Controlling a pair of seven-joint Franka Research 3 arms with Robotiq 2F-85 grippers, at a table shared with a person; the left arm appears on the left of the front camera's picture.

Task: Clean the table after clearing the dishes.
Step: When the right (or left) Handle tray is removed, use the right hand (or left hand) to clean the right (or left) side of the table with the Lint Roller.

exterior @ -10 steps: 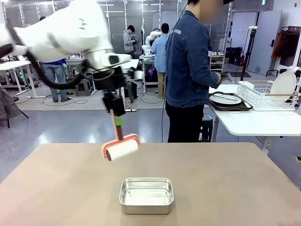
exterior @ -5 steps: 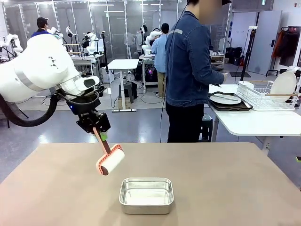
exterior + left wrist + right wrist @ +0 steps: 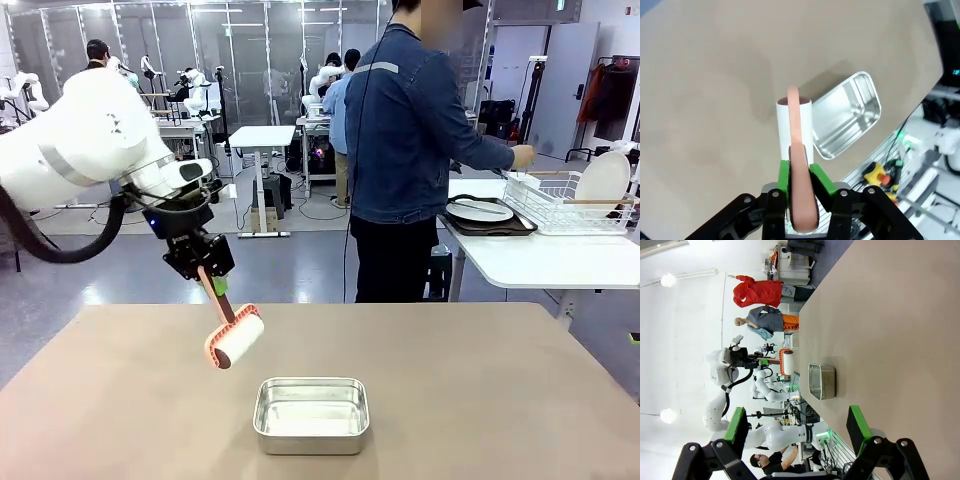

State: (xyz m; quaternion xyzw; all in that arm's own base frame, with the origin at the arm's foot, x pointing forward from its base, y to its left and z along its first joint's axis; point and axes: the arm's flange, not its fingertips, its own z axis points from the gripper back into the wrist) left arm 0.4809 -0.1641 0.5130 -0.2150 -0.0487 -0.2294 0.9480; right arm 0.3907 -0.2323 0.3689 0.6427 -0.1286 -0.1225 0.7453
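Left tool (image 3: 214, 284) clenched on lint roller (image 3: 235, 340) handle, hovering above bench (image 3: 480, 400) near steel pan (image 3: 311, 412). Lower roller flat, roll straight overlapping passes, skirt pan. Right tool (image 3: 796, 429) released. Dishes (image 3: 480, 211) on side bench (image 3: 540, 262).

Left gripper (image 3: 214, 284) clamps lint roller (image 3: 236, 339) — above table (image 3: 480, 400).

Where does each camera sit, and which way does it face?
Front view: fixed on the robot's side, facing across the tan table at a person in denim; the white left arm shows.
Left wrist view: on the left arm, looking down past the left tool, shut on a pink-handled white lint roller.
Right wrist view: rolled sideways, looking along the table; the open right tool shows.
All share the shiny rectangular steel pan.
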